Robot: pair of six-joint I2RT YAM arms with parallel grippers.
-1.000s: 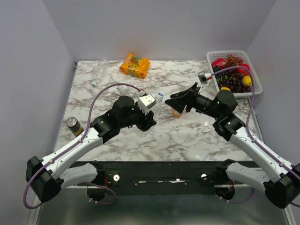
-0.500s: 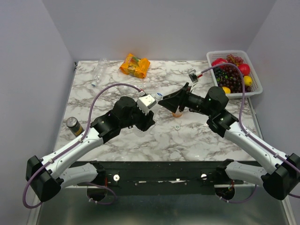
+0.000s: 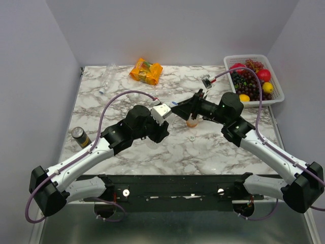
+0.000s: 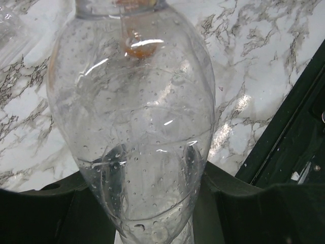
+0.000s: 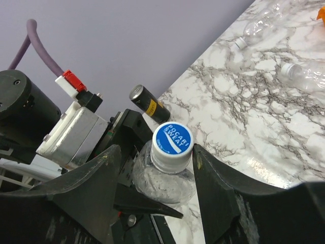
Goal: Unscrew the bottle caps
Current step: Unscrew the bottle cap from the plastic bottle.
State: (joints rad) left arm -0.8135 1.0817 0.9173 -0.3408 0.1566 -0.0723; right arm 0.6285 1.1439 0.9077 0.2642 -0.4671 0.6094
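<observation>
- The round blue plastic screw cap [image 5: 173, 139], printed with white lettering, sits screwed on the neck of a clear, colourless plastic bottle [image 4: 137, 117] dotted inside with small droplets.
- This clear bottle is held off the white-and-grey marble table [image 3: 203, 152], above its middle, with the cap end tilted toward the right arm.
- The left gripper [image 4: 147, 203] is clenched around the bottle's body, one black finger pressed against each side.
- The right gripper [image 5: 156, 150] is spread open, with one finger on each side of the blue cap. A gap shows between the cap and one finger, so it does not grip the cap.
- Just beside the clear bottle, on the right arm's side, stands a small bottle of orange liquid [image 3: 192, 122], partly hidden under the right gripper.
- A tiny pale round cap [image 3: 192, 137] lies loose on the marble, nearer the arm bases than the orange bottle.
- Well apart from the clear bottle, toward the far left corner, another clear plastic bottle [image 3: 105, 81] lies on its side.
- An orange snack packet [image 3: 146, 70] lies beyond the clear bottle, near the back edge.
- A dark can with a yellow band [image 3: 79, 136] lies well to the clear bottle's left.
- A white plastic basket [image 3: 277, 94] of fruit sits far to its right, at the back corner.
</observation>
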